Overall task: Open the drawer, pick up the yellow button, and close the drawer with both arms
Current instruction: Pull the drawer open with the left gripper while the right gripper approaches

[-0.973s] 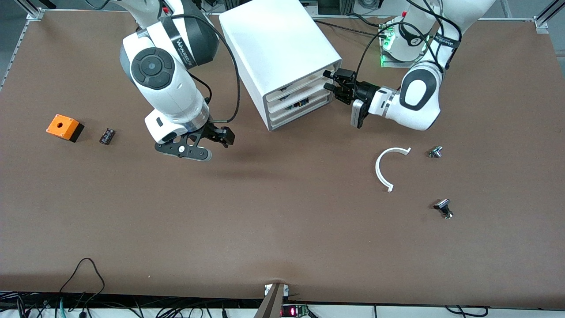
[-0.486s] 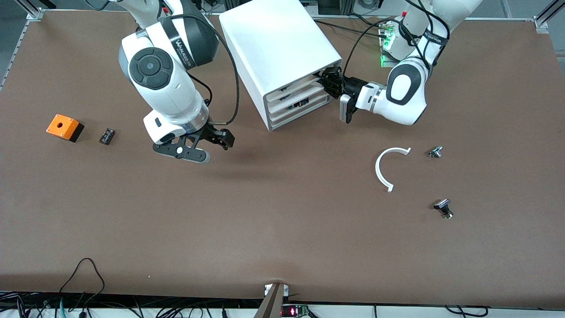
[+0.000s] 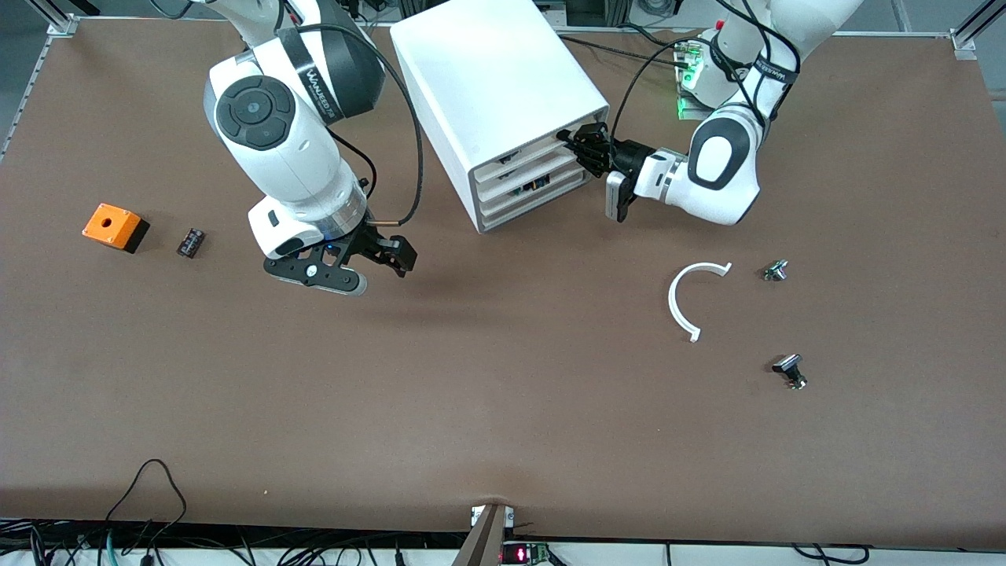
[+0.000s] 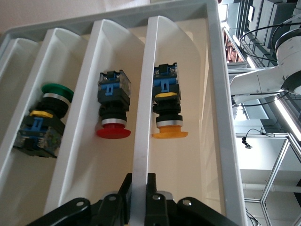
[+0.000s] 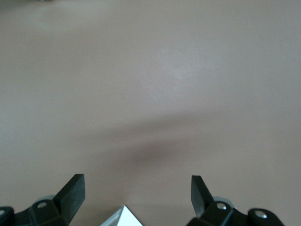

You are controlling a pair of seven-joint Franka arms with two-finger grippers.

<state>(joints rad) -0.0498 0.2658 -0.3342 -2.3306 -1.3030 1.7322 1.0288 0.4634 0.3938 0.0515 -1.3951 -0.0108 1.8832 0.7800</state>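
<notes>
Inside, three buttons, the orange-capped button (image 4: 169,110) nearest the left gripper (image 4: 139,188) whose fingers pinch the drawer (image 4: 142,84) wall; right gripper (image 5: 137,190) spread wide over bare surface (image 5: 155,84).

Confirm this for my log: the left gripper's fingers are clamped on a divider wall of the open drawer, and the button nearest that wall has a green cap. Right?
Not quite. The left gripper does have its fingers closed on a divider wall of the drawer, but the left wrist view shows the button beside that wall has an orange-yellow cap. The green-capped button sits two compartments away.
</notes>
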